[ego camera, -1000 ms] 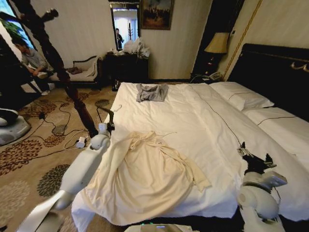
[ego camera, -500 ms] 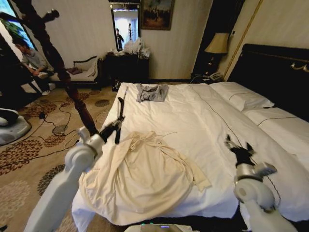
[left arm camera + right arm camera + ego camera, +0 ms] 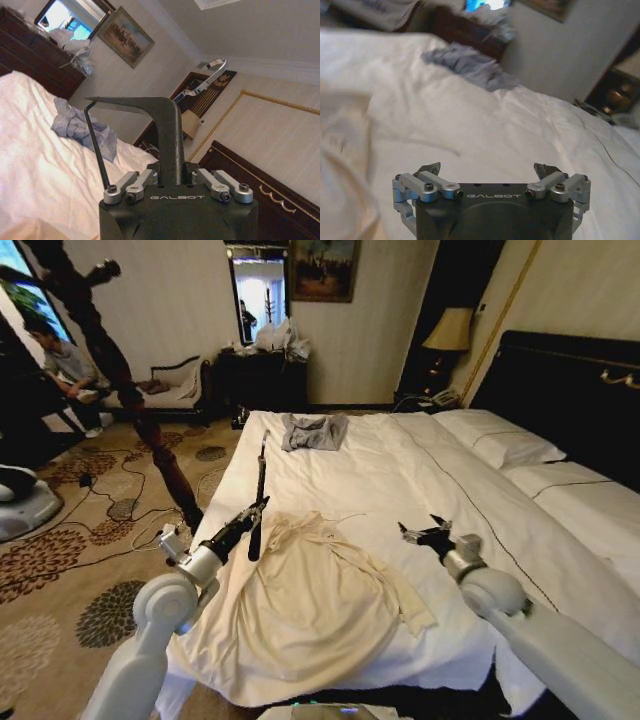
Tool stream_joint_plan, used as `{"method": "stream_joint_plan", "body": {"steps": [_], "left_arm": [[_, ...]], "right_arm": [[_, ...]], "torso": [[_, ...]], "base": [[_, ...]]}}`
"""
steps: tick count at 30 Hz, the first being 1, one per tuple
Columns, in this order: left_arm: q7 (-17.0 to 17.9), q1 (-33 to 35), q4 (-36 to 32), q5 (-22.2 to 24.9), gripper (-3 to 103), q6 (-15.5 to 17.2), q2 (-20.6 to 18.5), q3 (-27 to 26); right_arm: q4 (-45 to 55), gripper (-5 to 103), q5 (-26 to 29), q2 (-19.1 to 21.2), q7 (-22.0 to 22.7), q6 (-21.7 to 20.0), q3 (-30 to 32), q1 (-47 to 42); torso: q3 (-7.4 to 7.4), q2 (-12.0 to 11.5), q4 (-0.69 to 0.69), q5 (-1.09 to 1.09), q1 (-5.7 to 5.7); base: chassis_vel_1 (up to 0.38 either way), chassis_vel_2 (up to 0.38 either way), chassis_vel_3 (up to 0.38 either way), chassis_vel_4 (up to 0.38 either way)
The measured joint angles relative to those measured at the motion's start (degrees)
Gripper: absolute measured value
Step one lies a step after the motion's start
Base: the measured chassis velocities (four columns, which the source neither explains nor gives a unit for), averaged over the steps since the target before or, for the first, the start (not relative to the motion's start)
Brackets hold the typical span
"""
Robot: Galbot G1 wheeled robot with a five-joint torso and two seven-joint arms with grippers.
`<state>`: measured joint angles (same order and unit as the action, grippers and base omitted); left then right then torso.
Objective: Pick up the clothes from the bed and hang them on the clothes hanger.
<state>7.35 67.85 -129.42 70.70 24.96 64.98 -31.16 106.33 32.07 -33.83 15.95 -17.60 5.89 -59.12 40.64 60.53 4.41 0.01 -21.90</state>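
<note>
Head view: the shirt (image 3: 315, 600) lies spread on the bed (image 3: 400, 480) near its foot edge. The left claw (image 3: 255, 512) is clamped on the hanger (image 3: 258, 495), held upright above the shirt's left shoulder. The right claw (image 3: 418, 531) hovers wide open and empty beside the shirt's right sleeve. Judgement: the right claw should lift the collar so the hanger arm can slide inside; thin fabric may slip.

near hem of the clothes (image 3: 310, 610) hidden behind the left arm at the bed (image 3: 400, 470) edge; clothes hanger (image 3: 167, 135) hook in plain view; grey garment (image 3: 470, 67) beyond blurred.
</note>
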Motion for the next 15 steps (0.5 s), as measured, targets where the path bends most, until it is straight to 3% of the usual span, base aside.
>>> {"method": "stream_joint_plan", "body": {"steps": [3, 7, 11, 14, 15], "left_arm": [[0.2, 0.5, -1.5, -0.2, 23, 0.5, 0.1, -0.9], [0.2, 0.9, -2.2, -0.9, 23, 0.9, 0.6, -1.2], [0.3, 1.2, -2.7, -2.2, 23, 1.0, 0.8, -1.0], [0.2, 1.7, -2.9, -4.8, 23, 1.0, 1.0, -0.5], [0.2, 1.7, -2.9, -4.8, 23, 1.0, 1.0, -0.5]], "right_arm": [[-1.4, 100, -3.2, -1.5, -0.3, -1.6, -7.4, 4.1], [-1.6, 100, -2.3, -4.0, -0.5, -3.1, -14.0, 8.6], [-2.7, 100, 2.4, -6.9, -1.0, -3.2, -19.7, 14.8], [-4.1, 100, 12.1, -9.4, -1.1, -4.1, -23.7, 20.8], [-4.1, 100, 12.1, -9.4, -1.1, -4.1, -23.7, 20.8]], "torso": [[-0.01, 0.0, 0.06, 0.01, 0.01], [0.00, 0.0, 0.03, -0.02, 0.01], [-0.01, 0.0, 0.03, -0.05, 0.01], [0.00, 0.0, 0.02, -0.02, 0.01], [0.00, 0.0, 0.02, -0.02, 0.01]], "base": [[0.000, 0.000, 0.000, 0.000], [0.000, 0.000, 0.000, 0.000], [0.000, 0.000, 0.000, 0.000], [0.000, 0.000, 0.000, 0.000], [0.000, 0.000, 0.000, 0.000]]}}
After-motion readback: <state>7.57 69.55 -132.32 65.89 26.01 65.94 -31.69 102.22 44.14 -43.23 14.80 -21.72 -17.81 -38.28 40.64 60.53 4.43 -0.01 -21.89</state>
